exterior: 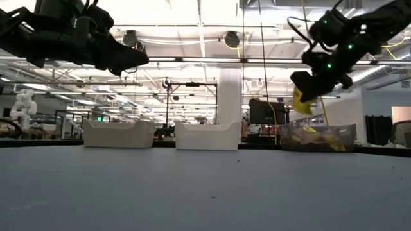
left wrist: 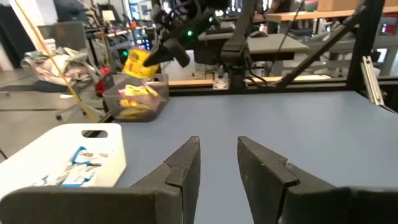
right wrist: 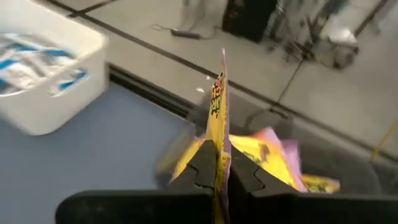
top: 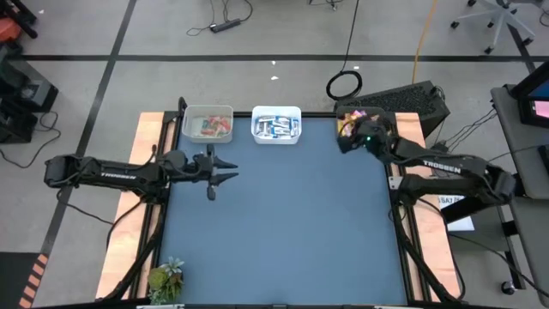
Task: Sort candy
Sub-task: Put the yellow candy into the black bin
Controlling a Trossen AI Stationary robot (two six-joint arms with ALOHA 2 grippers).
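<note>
The clear bin (right wrist: 323, 168) is showing blurred in the right wrist view; the yellow packet (right wrist: 217, 124) is hiding part of its contents.

A yellow packet (right wrist: 217, 118) with red print stands out against the grey floor. A white bin (top: 276, 125) holds blue-and-white wrappers (top: 276, 128). A clear bin (left wrist: 138, 99) holds yellow packets. Another white bin (top: 208, 124) holds red and greenish pieces (top: 211, 127). Both arms are black.
</note>
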